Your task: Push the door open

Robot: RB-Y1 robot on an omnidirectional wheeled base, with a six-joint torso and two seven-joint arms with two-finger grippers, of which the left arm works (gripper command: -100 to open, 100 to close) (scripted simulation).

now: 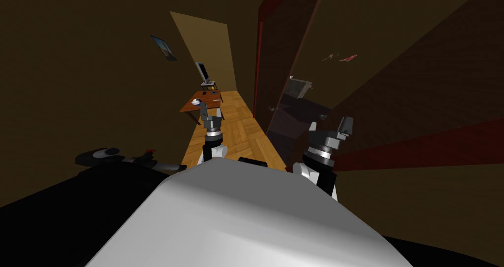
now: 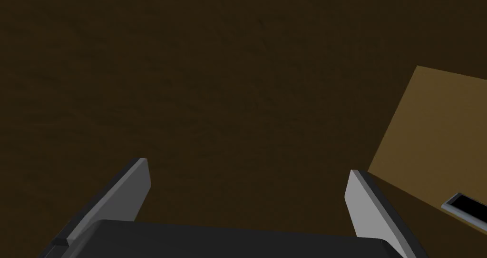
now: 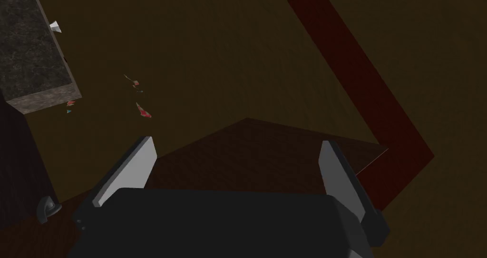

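Observation:
The dark red-brown door (image 1: 275, 67) stands ajar in its red frame (image 1: 418, 150) on the right side of the hallway, with a knob (image 1: 269, 110) low on its face. My right gripper (image 1: 330, 126) is raised at the gap beside the door and is open, holding nothing. In the right wrist view the right gripper (image 3: 235, 148) points at a dark brown panel (image 3: 247, 150), with a knob (image 3: 47, 207) off to one side. My left gripper (image 1: 210, 112) hangs open over the floor; in the left wrist view the left gripper (image 2: 247, 172) faces a brown wall.
Parquet floor (image 1: 236, 131) runs ahead to a wooden table (image 1: 202, 101) with a monitor (image 1: 203, 71) behind it. A picture (image 1: 164, 47) hangs on the left wall. A grey stone counter (image 1: 299, 87) (image 3: 28, 45) shows through the doorway. A dark rounded object (image 1: 103, 153) lies at my left.

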